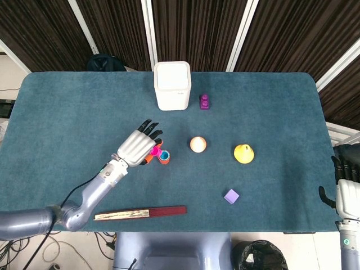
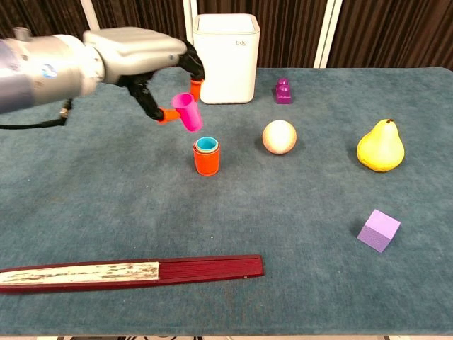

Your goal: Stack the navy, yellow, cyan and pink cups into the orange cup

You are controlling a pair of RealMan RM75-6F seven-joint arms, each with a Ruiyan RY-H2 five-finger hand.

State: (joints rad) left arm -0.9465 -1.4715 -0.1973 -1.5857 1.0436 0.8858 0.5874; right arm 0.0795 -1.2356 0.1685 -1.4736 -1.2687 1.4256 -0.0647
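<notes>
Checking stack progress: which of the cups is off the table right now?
The pink cup, tilted, pinched by the left hand just above the orange cup, which stands on the table with the cyan cup nested inside.

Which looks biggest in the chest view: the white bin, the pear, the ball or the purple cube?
1. white bin
2. pear
3. ball and purple cube look alike; the cube sits nearer the camera, so unsure.

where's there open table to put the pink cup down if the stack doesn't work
Widest bare cloth: the far-left table, left of the white bin. Also free: between the orange cup and the folded fan, and the strip right of the pear. The middle is crowded: ball, pear, purple cube.
</notes>
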